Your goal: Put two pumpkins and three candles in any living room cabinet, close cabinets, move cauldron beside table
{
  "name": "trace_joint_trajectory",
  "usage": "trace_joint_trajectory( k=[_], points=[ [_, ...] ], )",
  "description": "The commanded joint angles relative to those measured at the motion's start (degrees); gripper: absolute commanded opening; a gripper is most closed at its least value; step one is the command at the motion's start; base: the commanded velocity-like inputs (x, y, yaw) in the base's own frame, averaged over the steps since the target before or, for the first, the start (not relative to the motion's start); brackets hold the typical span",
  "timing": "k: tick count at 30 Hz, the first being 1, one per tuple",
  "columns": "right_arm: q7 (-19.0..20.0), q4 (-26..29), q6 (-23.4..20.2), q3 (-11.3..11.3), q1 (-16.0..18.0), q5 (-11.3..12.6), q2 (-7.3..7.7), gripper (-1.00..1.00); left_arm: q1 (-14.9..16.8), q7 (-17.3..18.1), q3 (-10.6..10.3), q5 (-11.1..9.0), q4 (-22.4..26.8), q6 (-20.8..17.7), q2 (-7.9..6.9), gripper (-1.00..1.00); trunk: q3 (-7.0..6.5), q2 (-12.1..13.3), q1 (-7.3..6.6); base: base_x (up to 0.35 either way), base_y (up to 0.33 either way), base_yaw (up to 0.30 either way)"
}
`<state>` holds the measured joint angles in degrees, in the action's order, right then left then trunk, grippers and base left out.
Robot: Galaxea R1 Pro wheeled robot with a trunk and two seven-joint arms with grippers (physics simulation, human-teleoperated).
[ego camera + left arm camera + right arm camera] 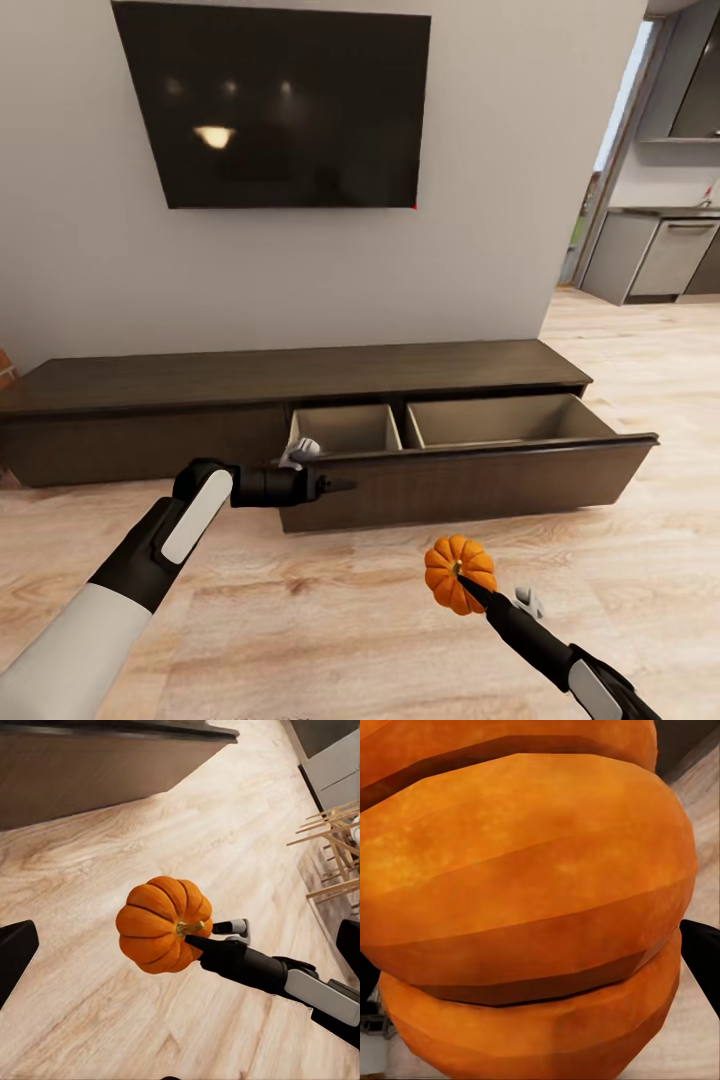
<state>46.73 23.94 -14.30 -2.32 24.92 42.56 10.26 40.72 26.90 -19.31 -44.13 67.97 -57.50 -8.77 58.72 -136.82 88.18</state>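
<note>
The right gripper [470, 585] jaws clamp a pumpkin [458, 572]; left jaws unclear. Next, carry it into the cabinet [300, 375]'s open drawer [500, 420].

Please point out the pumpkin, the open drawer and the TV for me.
pumpkin [161, 922]: left wrist view, on its ribbed orange side.
open drawer [480, 480]: head view, on its dark wooden front panel.
TV [275, 100]: head view, on the middle of its black screen.

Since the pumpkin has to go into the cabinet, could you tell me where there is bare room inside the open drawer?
Both compartments of the open drawer look bare: the wider right one and the narrower left one. The left gripper crowds the left compartment's front edge, so the pumpkin in the right gripper probably fits best right.
</note>
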Motion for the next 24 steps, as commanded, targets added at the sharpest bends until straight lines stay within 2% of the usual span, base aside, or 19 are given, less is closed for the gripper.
trace_joint_trajectory(
  k=[1,24],
  points=[
    [0.20,0.05,-0.64,-0.23,0.01,0.59,-0.01,-1.00,0.06,0.35,-0.08,0.27,-0.03,-0.07,-0.02,1.00,0.02,-0.02,-0.01,0.000,0.000,0.277],
    [0.20,0.06,-0.64,-0.23,0.01,0.57,-0.33,-1.00,0.06,0.35,-0.05,0.21,-0.03,-0.07,-0.02,1.00,-0.54,-0.02,-0.01,0.000,0.000,0.277]
  ],
)
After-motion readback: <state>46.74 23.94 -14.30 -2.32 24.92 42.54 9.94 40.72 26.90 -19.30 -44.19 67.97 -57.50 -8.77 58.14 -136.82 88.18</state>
